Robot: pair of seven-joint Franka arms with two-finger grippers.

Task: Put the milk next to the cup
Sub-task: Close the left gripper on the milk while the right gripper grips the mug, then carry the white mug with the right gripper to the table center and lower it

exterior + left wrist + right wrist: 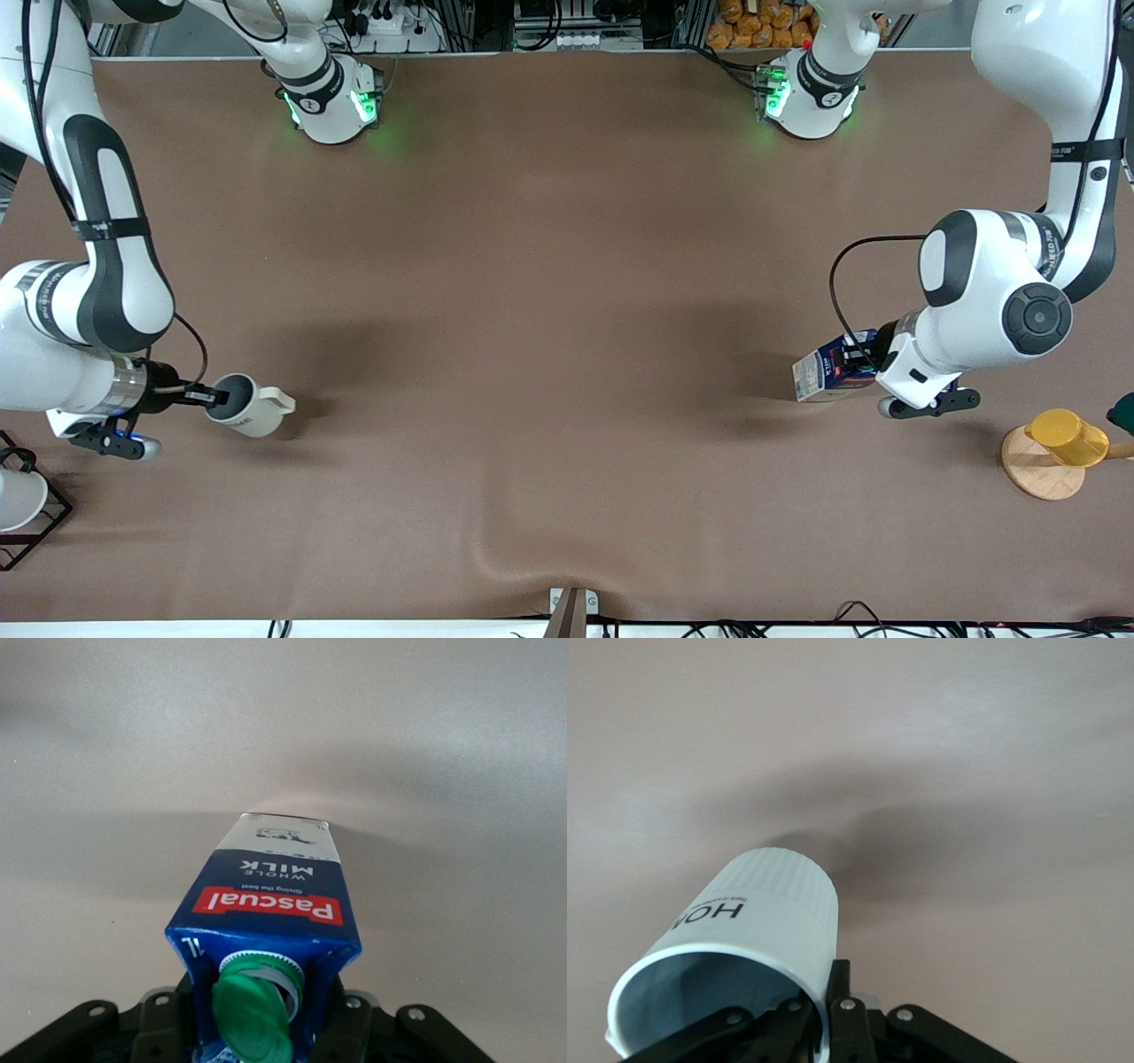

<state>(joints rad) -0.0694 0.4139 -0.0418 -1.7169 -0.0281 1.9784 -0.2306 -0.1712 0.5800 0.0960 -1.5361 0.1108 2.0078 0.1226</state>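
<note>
Milk (833,369) — clamped in left gripper (864,359) fingers, standing on the table; cup (246,406) — rim pinched by right gripper (202,395) fingers. Well apart; placement outstanding.

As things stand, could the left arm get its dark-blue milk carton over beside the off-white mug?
Probably yes: the left gripper holds the dark-blue milk carton, the right gripper holds the off-white mug, and bare brown table lies between.

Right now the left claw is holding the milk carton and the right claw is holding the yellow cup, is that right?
Not quite. The left claw does hold the milk carton, but the right claw grips the off-white mug by its rim, as the front view shows. The yellow cup lies untouched on its wooden disc.
</note>
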